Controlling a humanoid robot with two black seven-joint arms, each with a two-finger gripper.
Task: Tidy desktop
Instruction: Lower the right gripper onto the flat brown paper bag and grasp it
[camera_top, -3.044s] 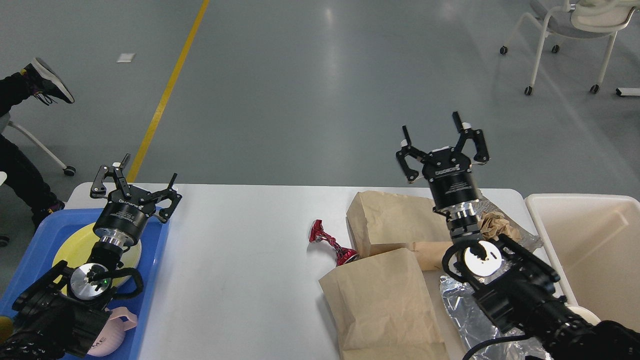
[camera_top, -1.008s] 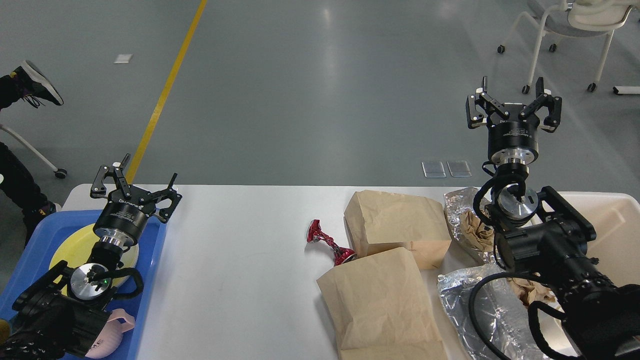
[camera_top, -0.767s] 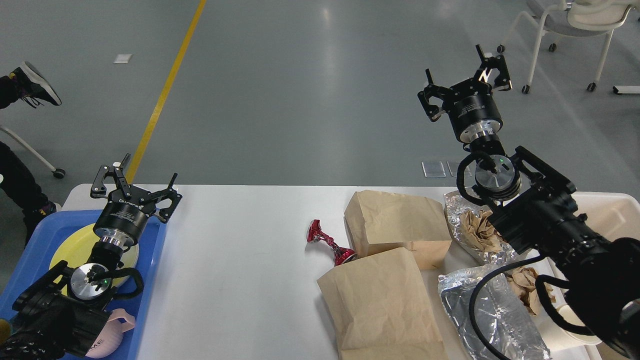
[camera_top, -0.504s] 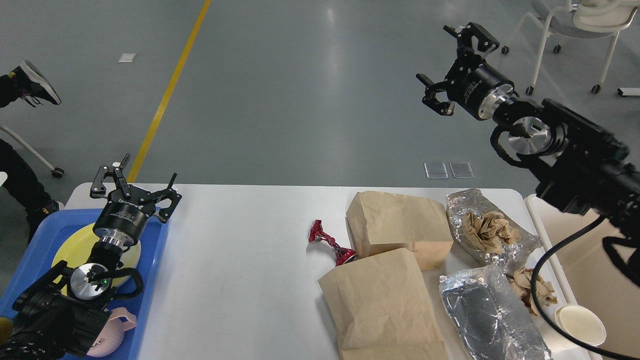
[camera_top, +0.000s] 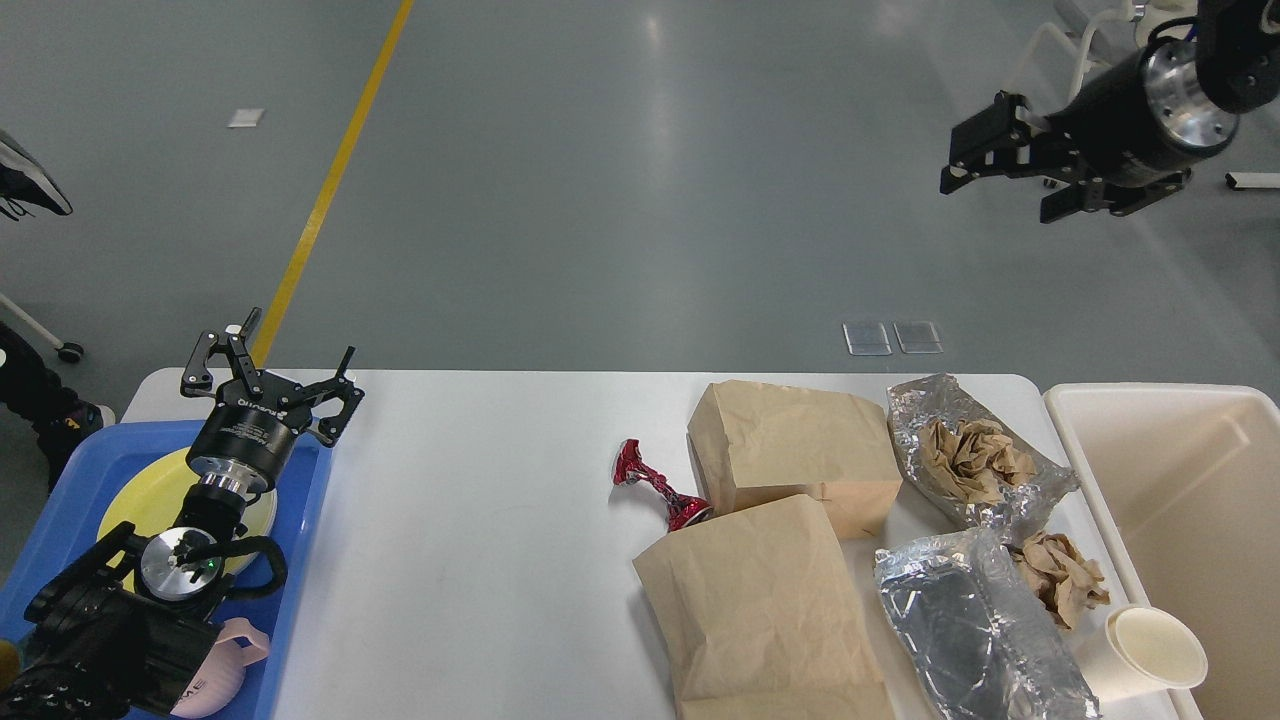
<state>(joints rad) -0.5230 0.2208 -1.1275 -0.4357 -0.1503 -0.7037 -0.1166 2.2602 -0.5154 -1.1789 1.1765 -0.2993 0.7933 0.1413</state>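
Blue plastic tray (camera_top: 310, 560) sits at the left end of the desktop (camera_top: 480, 540), the white tabletop that fills the lower part of the view. It holds a yellow plate (camera_top: 130, 500) and a pink cup (camera_top: 225, 670). The left gripper (camera_top: 272, 365) is above the tray's far right corner, jaws spread and empty. Toward the desktop's middle lies a crushed red can (camera_top: 655, 485), its right end touching two brown paper bags: the far bag (camera_top: 795, 455) and the near bag (camera_top: 765, 610), which overlaps it. Right of the bags lie a far foil wrapper (camera_top: 1000, 500) holding crumpled brown paper (camera_top: 965, 455) and a near foil wrapper (camera_top: 975, 630). A white paper cup (camera_top: 1140, 655) stands upright at the desktop's right edge, beside a cream bin (camera_top: 1180, 490). The right gripper (camera_top: 1000, 175) is raised over the floor beyond the desktop's far right corner, jaws apart and empty.
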